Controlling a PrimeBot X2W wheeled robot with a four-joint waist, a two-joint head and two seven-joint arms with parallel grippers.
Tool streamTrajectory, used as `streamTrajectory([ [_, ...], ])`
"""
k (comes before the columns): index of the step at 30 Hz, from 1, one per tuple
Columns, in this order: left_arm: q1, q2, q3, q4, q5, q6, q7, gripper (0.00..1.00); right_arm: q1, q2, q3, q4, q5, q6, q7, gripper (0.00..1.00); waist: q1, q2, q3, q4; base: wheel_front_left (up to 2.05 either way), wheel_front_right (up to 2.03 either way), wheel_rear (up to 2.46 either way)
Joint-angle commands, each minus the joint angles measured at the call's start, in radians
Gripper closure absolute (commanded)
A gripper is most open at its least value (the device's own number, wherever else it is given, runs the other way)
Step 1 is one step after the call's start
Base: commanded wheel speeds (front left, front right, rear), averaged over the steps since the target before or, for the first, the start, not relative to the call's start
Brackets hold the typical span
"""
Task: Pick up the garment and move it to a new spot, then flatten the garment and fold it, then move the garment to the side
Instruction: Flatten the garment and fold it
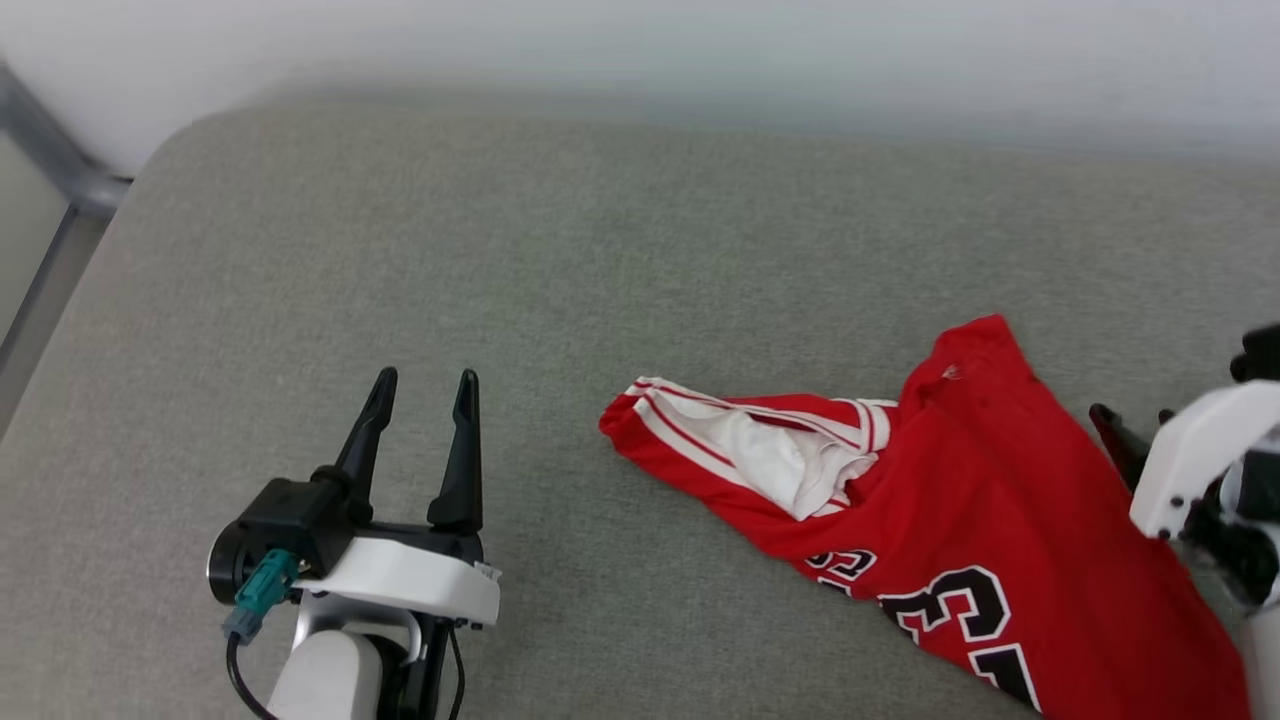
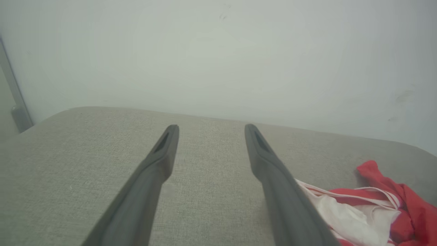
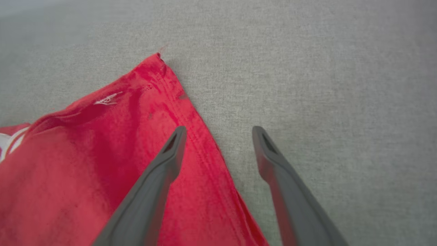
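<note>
Right wrist view | right end effector (image 3: 219, 130) wide apart, empty, over garment (image 3: 68, 164) edge

Your head camera looks steeply down on the grey cushion (image 1: 400, 250); your left wrist camera skims low toward the wall (image 2: 218, 51); the right hovers close above. All three share the jersey (image 1: 980, 500).

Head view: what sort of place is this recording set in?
Probably an indoor room: a grey fabric-covered cushion or mattress with a rounded corner against a plain pale wall, a red jersey lying on it. Home or lab, I cannot tell.
</note>
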Motion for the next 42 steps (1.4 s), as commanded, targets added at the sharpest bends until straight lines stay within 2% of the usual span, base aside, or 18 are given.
streamTrajectory([
  [1,-0.024,-0.002,-0.005,-0.006,-0.007,-0.008,-0.003,0.00,-0.056,-0.021,0.023,0.026,0.006,0.000,0.061,0.00,-0.0001,-0.0001,0.045,0.041,0.00,0.00,0.00],
  [4,-0.048,-0.005,-0.012,-0.010,-0.013,-0.008,-0.003,0.00,-0.122,-0.052,0.059,0.060,0.003,0.000,0.137,0.00,-0.0001,-0.0001,0.081,0.064,0.00,0.00,0.00],
  [10,-0.082,-0.008,-0.011,-0.016,-0.025,-0.013,-0.003,0.00,-0.218,-0.087,0.142,0.123,-0.001,0.000,0.208,0.00,-0.0001,-0.0001,0.137,0.088,0.00,0.00,0.00],
  [12,-0.084,-0.009,-0.010,-0.015,-0.024,-0.014,-0.003,0.00,-0.225,-0.089,0.150,0.139,0.007,0.000,0.221,0.00,-0.0001,-0.0001,0.143,0.089,0.00,0.00,0.00],
  [17,-0.081,-0.010,-0.004,-0.008,-0.024,-0.017,-0.003,0.00,-0.207,-0.072,0.177,0.250,0.037,0.000,0.331,0.00,-0.0001,-0.0001,0.153,0.088,0.00,0.00,0.00],
  [19,-0.067,-0.010,0.004,-0.001,-0.016,-0.016,-0.003,0.00,-0.200,-0.061,0.189,0.279,0.060,0.000,0.363,0.76,-0.0001,-0.0001,0.151,0.079,0.00,0.00,0.00],
  [20,-0.065,-0.010,0.007,0.001,-0.015,-0.017,-0.003,0.00,-0.206,-0.063,0.194,0.276,0.062,0.000,0.354,1.00,-0.0001,-0.0001,0.148,0.076,0.00,0.00,0.00],
  [25,-0.053,-0.010,0.021,0.014,-0.003,-0.022,-0.003,0.00,-0.255,-0.074,0.199,0.218,0.092,0.000,0.282,1.00,-0.0001,-0.0001,0.110,0.054,0.00,0.00,0.00],
  [32,-0.005,-0.010,0.045,0.025,0.013,-0.019,-0.003,0.00,-0.236,-0.094,0.248,0.038,0.132,0.000,0.224,1.00,-0.0001,-0.0001,0.011,0.006,0.00,0.00,0.00],
  [40,0.054,-0.010,0.046,0.034,0.030,-0.012,-0.003,0.00,-0.022,-0.112,0.333,-0.298,0.159,0.000,0.304,1.00,-0.0001,-0.0001,-0.094,-0.030,0.00,0.00,0.00],
  [41,0.061,-0.010,0.045,0.034,0.031,-0.010,-0.003,0.00,0.021,-0.109,0.339,-0.344,0.167,0.000,0.319,1.00,-0.0001,-0.0001,-0.104,-0.033,0.00,0.00,0.00],
  [42,0.084,-0.010,0.043,0.036,0.036,-0.008,-0.003,0.00,0.161,-0.092,0.353,-0.470,0.177,0.000,0.364,1.00,-0.0001,-0.0001,-0.131,-0.037,0.00,0.00,0.00],
])
